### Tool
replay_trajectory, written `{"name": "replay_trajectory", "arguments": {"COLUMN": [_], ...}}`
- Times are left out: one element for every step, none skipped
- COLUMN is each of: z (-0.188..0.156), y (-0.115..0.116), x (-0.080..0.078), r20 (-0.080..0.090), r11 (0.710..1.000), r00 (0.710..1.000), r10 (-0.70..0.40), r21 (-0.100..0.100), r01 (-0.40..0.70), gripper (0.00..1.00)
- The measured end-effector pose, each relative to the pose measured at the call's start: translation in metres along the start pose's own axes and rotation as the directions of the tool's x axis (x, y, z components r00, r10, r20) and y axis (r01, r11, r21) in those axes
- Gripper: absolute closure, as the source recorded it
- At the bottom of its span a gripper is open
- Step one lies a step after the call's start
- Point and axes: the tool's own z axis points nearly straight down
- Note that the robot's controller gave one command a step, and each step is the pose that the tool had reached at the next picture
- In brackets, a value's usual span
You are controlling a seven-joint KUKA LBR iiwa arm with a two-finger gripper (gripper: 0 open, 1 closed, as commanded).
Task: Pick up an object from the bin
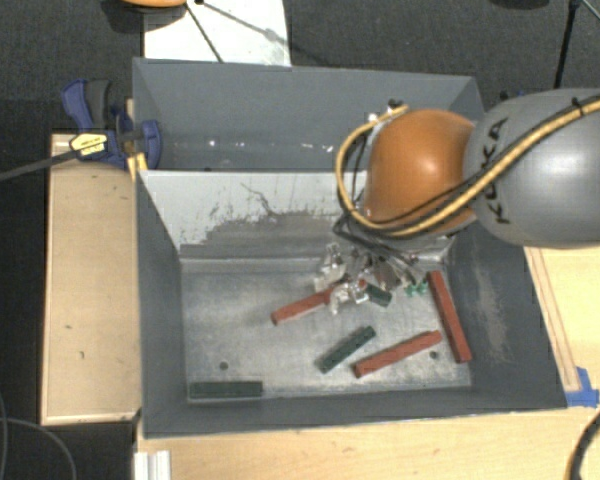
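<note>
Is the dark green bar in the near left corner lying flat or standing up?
Lying flat: the dark green bar rests lengthwise on the bin floor, along the front wall.

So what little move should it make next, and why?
Probably settle a touch lower onto the reddish-brown stick. The end effector sits at that stick's right end, near the middle of the bin, while the dark green stick lies apart from it.

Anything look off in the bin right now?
Nothing stands out. Loose bars lie at mixed angles, all inside the bin; the tool is at the middle red bar, a green bar nearby.
</note>
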Motion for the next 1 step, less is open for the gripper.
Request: {"name": "replay_trajectory", "arguments": {"z": [-0.0147], "y": [-0.0004], "x": [-0.0015], "r20": [0.006], "r11": [1.0], "r00": [1.0], "r10": [0.002], "r21": [0.002], "r01": [-0.002], "gripper": [1.0]}}
